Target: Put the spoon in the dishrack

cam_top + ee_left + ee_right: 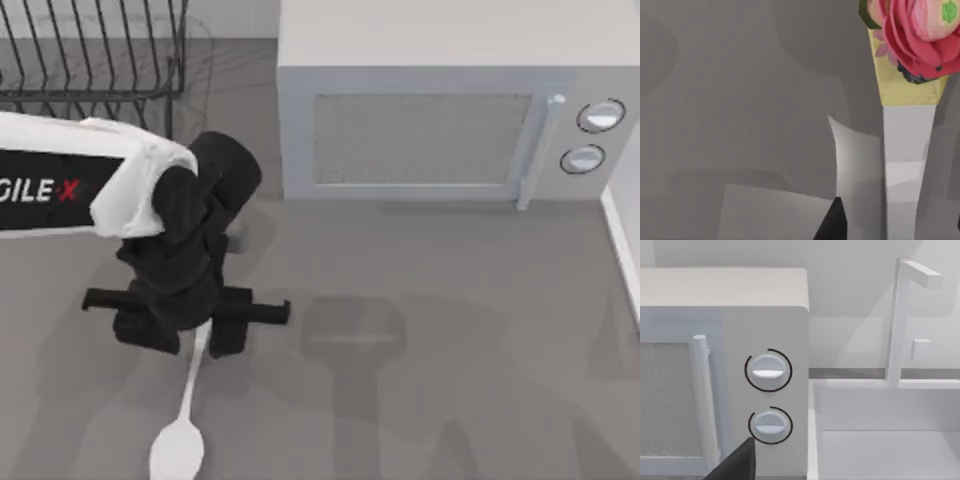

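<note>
Your left gripper [197, 335] is open around the spoon's handle, near table's front left | dishrack [95, 50] sits back left, well apart | right gripper: can't tell, facing microwave [725, 375]

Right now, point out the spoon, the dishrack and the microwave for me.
spoon [178, 447], top view, on its oval bowl.
dishrack [95, 50], top view, on its slanted black tines.
microwave [420, 140], top view, on its door window.
</note>
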Motion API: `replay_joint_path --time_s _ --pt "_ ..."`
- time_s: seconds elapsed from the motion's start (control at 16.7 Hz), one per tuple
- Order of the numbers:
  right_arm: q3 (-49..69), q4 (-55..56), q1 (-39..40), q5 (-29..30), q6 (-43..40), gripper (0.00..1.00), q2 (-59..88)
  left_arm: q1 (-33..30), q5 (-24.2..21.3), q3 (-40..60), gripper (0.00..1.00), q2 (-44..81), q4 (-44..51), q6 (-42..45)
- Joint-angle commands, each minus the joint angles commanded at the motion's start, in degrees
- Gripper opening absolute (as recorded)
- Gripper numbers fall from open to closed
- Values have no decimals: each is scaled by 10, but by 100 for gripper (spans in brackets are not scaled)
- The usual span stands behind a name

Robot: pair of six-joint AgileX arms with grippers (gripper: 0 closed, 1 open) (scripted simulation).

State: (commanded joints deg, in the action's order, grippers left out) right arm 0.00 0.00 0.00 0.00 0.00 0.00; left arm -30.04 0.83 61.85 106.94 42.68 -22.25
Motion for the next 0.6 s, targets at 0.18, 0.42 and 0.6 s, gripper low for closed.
replay_joint_path --time_s 0.18,0.42,0.6 --pt "0 0 0 0 0 100 0 -2 0 70 0 -9 76 -3" --pt "0 0 0 0 0 100 0 -3 1 193 0 -33 243 -6" --pt "0 0 0 0 0 100 0 -4 1 281 0 -55 358 -6"
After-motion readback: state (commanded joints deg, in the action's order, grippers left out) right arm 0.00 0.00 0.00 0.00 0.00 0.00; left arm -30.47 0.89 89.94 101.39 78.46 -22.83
